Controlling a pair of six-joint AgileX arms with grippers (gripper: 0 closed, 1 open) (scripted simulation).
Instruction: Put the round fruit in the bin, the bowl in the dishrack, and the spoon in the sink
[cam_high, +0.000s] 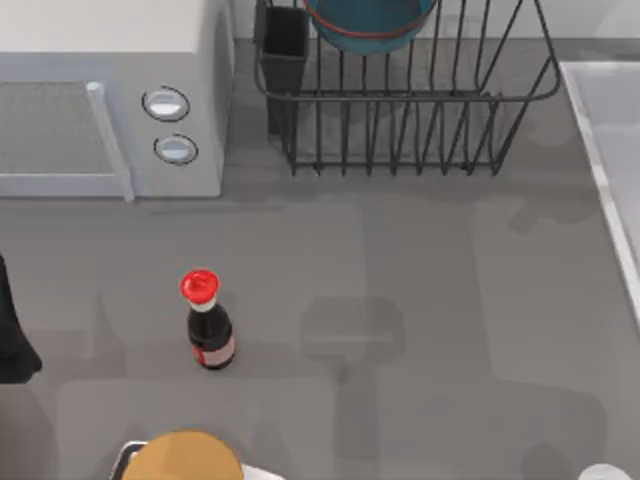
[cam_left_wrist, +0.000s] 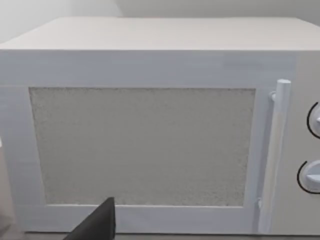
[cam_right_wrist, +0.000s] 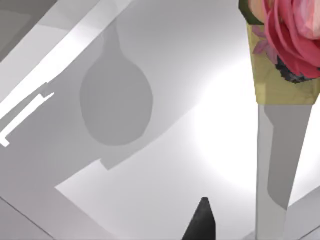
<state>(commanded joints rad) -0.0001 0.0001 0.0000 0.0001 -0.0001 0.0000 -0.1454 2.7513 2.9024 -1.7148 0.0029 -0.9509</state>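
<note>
We saw one glossy blue bowl in one dark wire dishrack; neither gripper's state was discernible.

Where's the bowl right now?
In the top view the bowl sits in the dishrack at the table's back, just right of the rack's black utensil cup.

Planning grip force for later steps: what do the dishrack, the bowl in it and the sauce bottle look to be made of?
Dishrack: thin dark bars, likely coated metal wire. Bowl: smooth blue with a red-brown rim, probably glazed ceramic, though plastic is possible. Sauce bottle: glossy dark body, glass or clear plastic, with a red plastic-looking cap.
</note>
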